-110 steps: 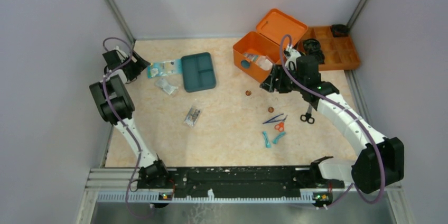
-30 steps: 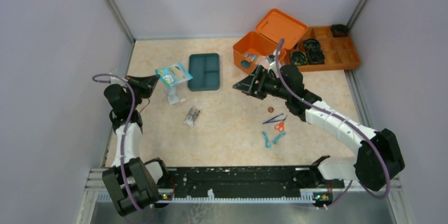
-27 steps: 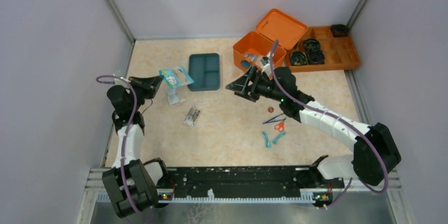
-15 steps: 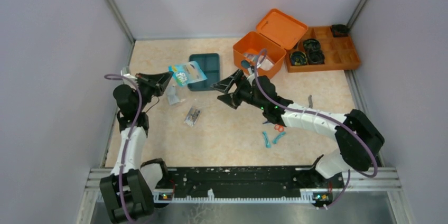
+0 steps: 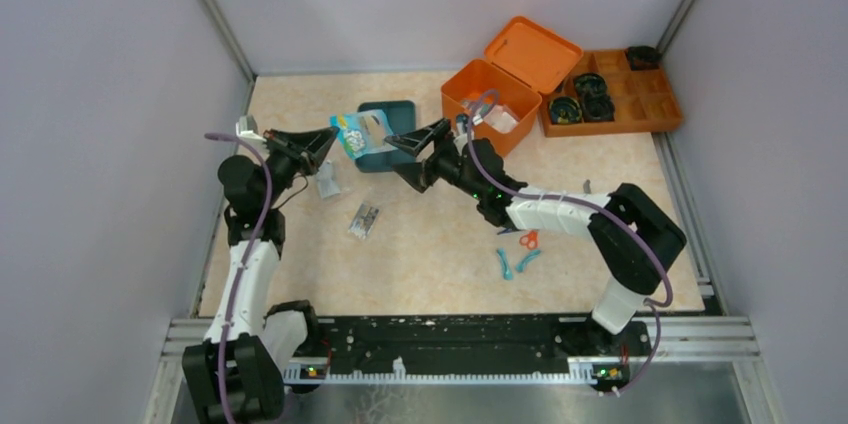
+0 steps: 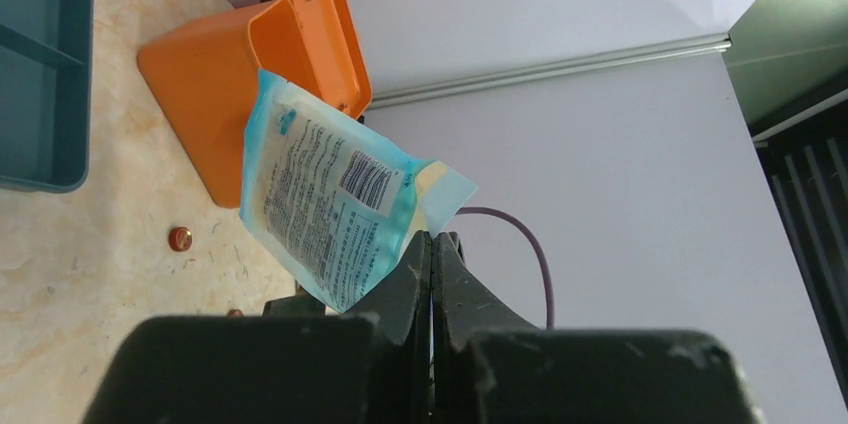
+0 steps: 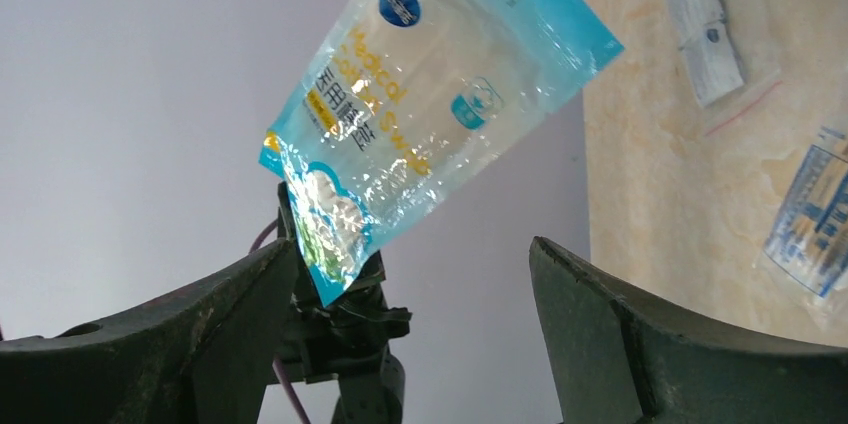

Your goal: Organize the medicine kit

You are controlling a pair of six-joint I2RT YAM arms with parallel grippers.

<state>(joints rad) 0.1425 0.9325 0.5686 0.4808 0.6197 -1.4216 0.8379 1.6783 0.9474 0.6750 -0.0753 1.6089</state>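
Pale marbled counter (image 5: 440,244), grey walls on three sides. Medicine kit (image 5: 492,102) sits at the far right, lid tipped back, packets inside, just beside an orange divided tray (image 5: 640,104). Teal tray (image 5: 392,144) lies left of the kit. Left gripper (image 5: 322,141) hangs above the counter, fingers pinched tight on one corner of a blue-and-white pouch (image 5: 353,132). Right gripper (image 5: 392,155) faces the pouch from the other side — jaws spread wide, nothing held, the pouch between them but apart from both. Small clear packet (image 5: 364,219) lies on the counter nearer the bases.
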